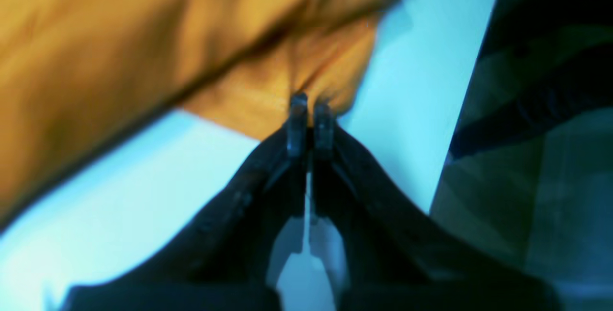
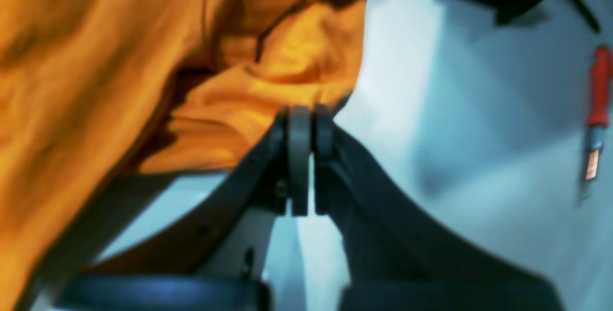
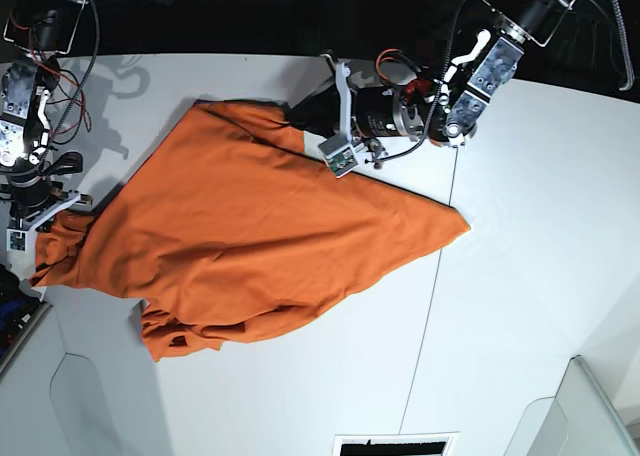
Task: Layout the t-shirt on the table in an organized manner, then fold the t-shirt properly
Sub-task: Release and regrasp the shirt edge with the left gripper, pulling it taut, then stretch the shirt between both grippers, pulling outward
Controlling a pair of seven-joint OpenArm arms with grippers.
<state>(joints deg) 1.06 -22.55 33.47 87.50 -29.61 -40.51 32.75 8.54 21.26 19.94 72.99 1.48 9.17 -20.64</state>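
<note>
Left wrist view: the left claw point(image 1: 310, 105) has its two tips pressed together on a bunched edge of the shirt point(image 1: 143, 42). Orange cloth fills the upper left, blurred, and rises away from the pale counter point(image 1: 412, 109) below it. The counter's edge runs down the right side, with dark floor beyond.

Right wrist view: the right claw point(image 2: 310, 119) is clamped on a wrinkled fold of the shirt point(image 2: 96, 62), its pads together with cloth pinched at the tips. The fabric drapes across the left half of the picture. To the right the counter point(image 2: 479, 133) lies bare, and a thin red-handled tool point(image 2: 598, 109) shows at the far right edge, too blurred to name.

Base view: the shirt point(image 3: 250, 236) is spread over the left middle of the white counter point(image 3: 530, 226), in a rough triangle with one corner pointing right, touching the dark seam point(image 3: 435, 286). Its lower left part is crumpled. The left claw point(image 3: 300, 116) holds the upper edge near the far side of the counter. The right claw point(image 3: 48, 238) holds the far left corner, at the counter's edge.
</note>
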